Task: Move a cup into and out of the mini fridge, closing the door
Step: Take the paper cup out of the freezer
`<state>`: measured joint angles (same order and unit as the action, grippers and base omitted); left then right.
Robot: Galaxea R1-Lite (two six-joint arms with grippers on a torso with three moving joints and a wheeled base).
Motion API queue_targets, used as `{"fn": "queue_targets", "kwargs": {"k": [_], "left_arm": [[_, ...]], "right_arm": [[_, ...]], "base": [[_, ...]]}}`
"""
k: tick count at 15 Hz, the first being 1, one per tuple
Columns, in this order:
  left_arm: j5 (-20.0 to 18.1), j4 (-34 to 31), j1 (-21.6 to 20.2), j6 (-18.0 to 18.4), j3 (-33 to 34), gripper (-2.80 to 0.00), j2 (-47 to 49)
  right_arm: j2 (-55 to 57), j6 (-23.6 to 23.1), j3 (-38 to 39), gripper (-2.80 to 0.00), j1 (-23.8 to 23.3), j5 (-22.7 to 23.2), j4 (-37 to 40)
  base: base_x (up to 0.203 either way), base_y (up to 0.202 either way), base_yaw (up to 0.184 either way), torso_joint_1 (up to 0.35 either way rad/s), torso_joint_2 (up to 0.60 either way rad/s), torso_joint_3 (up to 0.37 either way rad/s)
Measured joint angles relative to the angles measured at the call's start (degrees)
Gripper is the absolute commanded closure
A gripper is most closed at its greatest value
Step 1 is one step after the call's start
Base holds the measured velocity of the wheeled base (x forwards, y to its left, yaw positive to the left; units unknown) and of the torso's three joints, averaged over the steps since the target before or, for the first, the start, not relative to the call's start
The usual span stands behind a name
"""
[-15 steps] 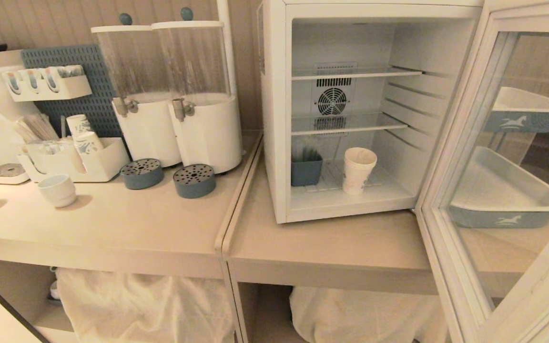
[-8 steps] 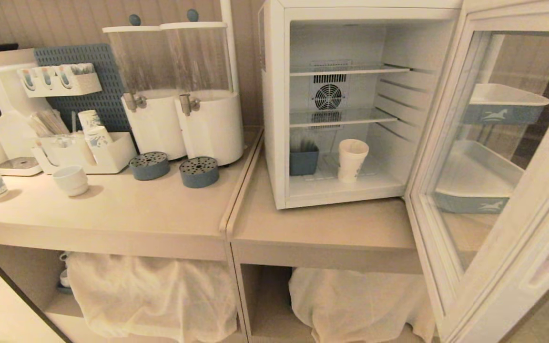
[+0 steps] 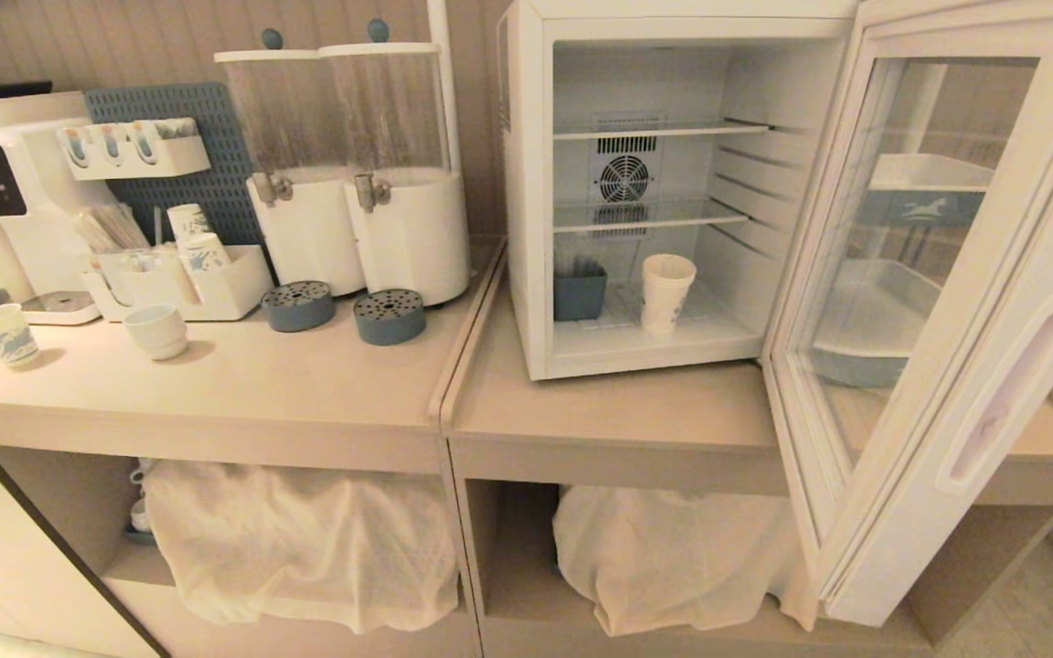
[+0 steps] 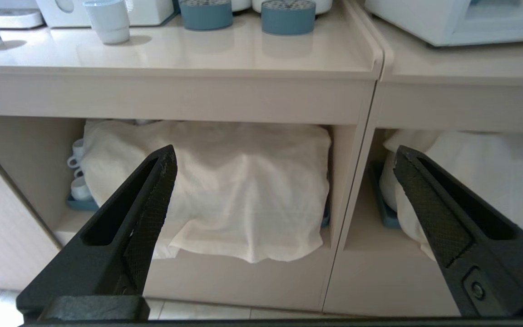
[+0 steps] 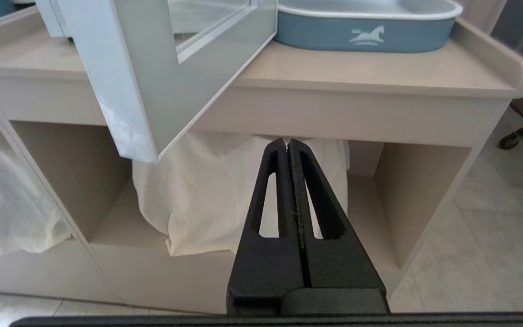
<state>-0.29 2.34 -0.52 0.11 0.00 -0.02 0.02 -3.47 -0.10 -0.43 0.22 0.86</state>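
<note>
**Fridge wide open, cup parked inside**

Whole head view has slid since a second ago, so that's the camera backing off, not stuff moving: more of the lower cabinets shows now. Cup (image 3: pixel 667 292) stands upright on the mini fridge (image 3: pixel 526 183) floor, right of centre in the frame, just beside a small blue bin (image 3: pixel 579 294). Door (image 3: pixel 993 384) hangs wide open at the right edge. Neither arm is in the head view. Left gripper (image 4: pixel 284 195) has its jaws spread far apart; right gripper (image 5: pixel 287 150) has its 2 fingers pressed together, both empty, low in front of the cabinets.
</note>
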Motion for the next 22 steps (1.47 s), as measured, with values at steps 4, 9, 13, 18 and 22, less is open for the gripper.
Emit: {"fn": "queue_targets", "kwargs": {"k": [4, 9, 13, 18, 22], "left_arm": [[0.02, -0.04, 0.03, -0.02, 0.00, -2.80, 0.00], [0.02, -0.04, -0.01, 0.30, 0.00, -2.80, 0.00], [-0.06, -0.55, -0.03, 0.73, 0.00, -2.80, 0.00], [-0.04, -0.66, 0.03, 0.96, 0.00, -2.80, 0.02], [-0.04, -0.60, 0.07, 1.10, 0.00, -2.80, 0.02]], "right_arm": [[-0.02, -0.01, 0.00, 0.00, -0.06, 0.03, 0.06], [-0.02, -0.01, 0.00, 0.00, -0.01, 0.04, -0.01], [-0.02, -0.01, 0.05, 0.00, 0.01, 0.00, 0.06], [-0.02, -0.01, 0.02, 0.00, -0.04, 0.02, -0.01], [-0.02, 0.08, 0.00, 0.00, -0.03, 0.05, -0.23]], "base": [[-0.197, 0.180, 0.004, 0.003, 0.00, 0.002], [-0.152, 0.166, 0.000, 0.002, 0.00, 0.004], [-0.004, 0.141, 0.002, 0.003, 0.00, 0.003], [0.000, 0.193, 0.001, 0.003, 0.00, 0.001], [0.039, 0.141, 0.004, 0.003, 0.00, 0.001]]}}
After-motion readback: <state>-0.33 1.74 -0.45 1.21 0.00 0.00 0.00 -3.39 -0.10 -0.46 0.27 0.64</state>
